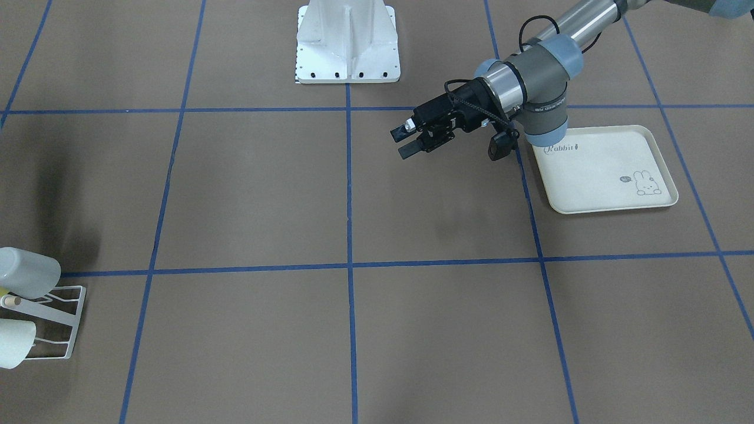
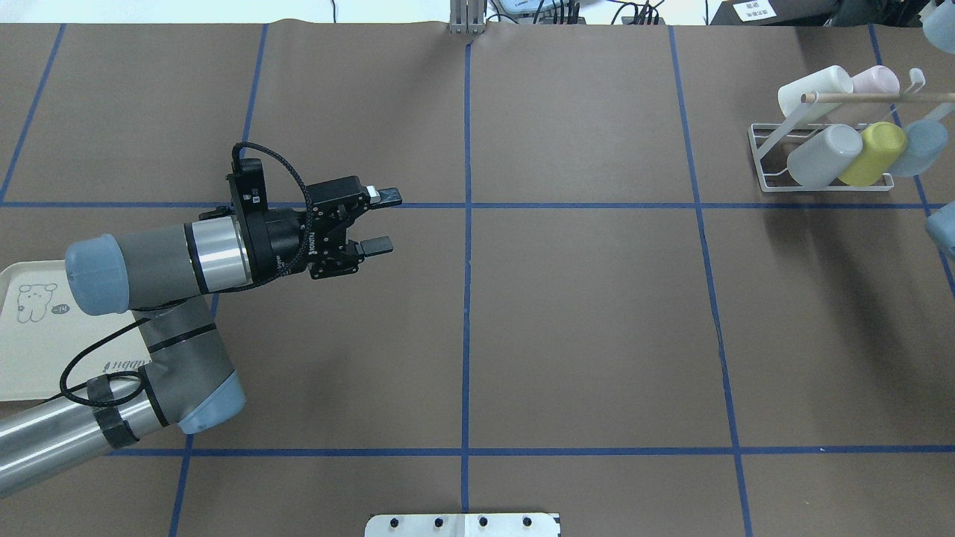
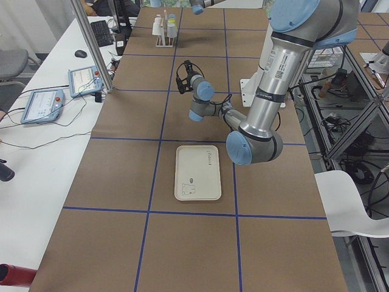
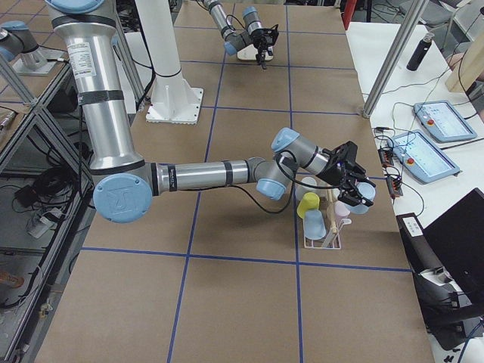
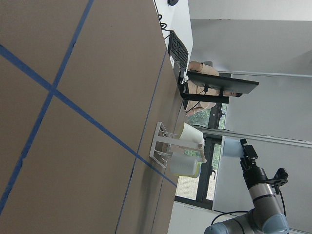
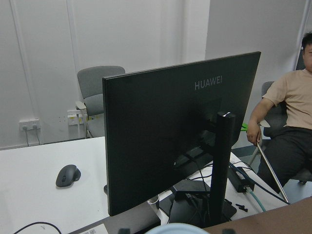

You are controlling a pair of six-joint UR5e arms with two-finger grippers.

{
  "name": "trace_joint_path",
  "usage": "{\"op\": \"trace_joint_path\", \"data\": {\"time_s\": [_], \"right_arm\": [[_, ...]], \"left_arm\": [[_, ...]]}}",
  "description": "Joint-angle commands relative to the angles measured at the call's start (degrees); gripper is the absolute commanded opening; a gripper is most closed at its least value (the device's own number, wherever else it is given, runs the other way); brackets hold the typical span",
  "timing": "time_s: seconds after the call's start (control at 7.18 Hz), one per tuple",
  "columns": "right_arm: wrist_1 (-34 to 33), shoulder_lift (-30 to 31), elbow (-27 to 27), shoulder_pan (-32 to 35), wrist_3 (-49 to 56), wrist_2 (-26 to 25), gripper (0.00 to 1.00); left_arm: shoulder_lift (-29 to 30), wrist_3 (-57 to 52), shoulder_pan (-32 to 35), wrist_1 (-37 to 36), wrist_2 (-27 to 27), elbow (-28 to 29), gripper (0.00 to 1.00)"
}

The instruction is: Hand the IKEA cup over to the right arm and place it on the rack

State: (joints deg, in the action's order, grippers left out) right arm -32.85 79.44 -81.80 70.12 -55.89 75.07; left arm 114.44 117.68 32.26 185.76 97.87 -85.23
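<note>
My right gripper [image 4: 352, 187] is shut on a light blue IKEA cup [image 4: 364, 201], held in the air just beside the white wire rack [image 4: 324, 240], on its side away from the robot. The left wrist view shows that gripper [image 5: 243, 147] and the cup [image 5: 231, 147] above the rack [image 5: 161, 146]. The cup's rim [image 6: 175, 228] shows at the bottom of the right wrist view. Several cups hang on the rack [image 2: 768, 160]: white, pink, grey, yellow and blue. My left gripper [image 2: 385, 221] hovers open and empty over the table's left half, far from the rack.
A cream tray [image 1: 612, 200] with a rabbit drawing lies bare under the left arm's elbow. The robot's white base [image 1: 347, 41] stands at mid table. A monitor [image 6: 180, 141] and a seated person [image 6: 287, 122] are beyond the table's right end.
</note>
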Motion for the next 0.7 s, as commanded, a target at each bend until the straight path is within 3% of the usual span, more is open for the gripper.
{"op": "trace_joint_path", "data": {"time_s": [0.0, 0.56], "right_arm": [[0.5, -0.9, 3.6, 0.1, -0.2, 0.0, 0.12], [0.6, -2.3, 5.6, -2.4, -1.3, -1.1, 0.13]], "left_arm": [[0.2, 0.1, -0.3, 0.0, -0.2, 0.5, 0.99], [0.2, 0.1, -0.4, 0.0, -0.3, 0.9, 0.99]]}}
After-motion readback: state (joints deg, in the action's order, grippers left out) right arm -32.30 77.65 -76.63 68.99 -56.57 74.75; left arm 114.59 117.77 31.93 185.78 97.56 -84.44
